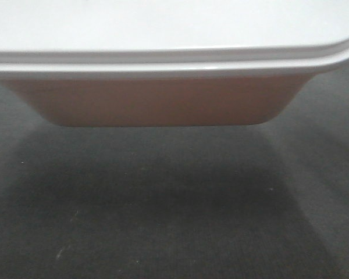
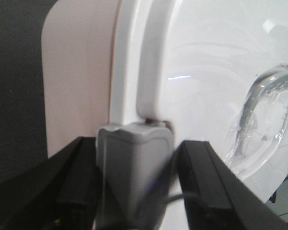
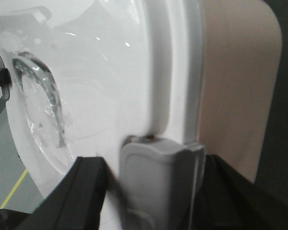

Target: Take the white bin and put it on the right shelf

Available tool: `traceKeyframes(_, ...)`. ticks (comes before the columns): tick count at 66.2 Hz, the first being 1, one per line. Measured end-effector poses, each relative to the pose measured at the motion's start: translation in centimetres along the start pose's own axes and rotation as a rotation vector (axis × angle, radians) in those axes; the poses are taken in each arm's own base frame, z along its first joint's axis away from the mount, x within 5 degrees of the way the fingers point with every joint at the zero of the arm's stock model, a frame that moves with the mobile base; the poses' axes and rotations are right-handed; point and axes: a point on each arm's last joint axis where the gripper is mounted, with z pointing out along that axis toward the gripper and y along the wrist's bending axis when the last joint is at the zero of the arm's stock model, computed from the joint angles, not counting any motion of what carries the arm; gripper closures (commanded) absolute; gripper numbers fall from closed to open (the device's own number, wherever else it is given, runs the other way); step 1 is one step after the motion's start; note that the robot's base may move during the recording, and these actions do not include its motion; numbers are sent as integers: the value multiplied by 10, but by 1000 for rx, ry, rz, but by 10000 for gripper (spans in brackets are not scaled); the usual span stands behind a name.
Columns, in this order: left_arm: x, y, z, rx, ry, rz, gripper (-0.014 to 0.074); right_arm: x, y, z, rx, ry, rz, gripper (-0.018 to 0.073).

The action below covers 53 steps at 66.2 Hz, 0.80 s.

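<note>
Evidently, my left gripper and right gripper each clench a grey end latch, one either end, so the white bin hangs level, clear above the dark floor.

Inventory: 1 bin; 1 lid with 1 handle, at 3 o'clock in the left wrist view. 2 grey latches, each at 6 o'clock: left latch, right latch. 2 grippers: left gripper, right gripper. 4 black fingers, 2 per gripper.
</note>
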Motion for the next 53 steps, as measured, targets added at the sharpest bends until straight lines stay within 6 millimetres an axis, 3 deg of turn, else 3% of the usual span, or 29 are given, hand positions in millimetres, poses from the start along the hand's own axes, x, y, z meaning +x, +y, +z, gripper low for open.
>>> traceKeyframes(53, 0, 1, 0, -10, 1, 0, 420, 0, 0, 0, -3, -1, 1, 241)
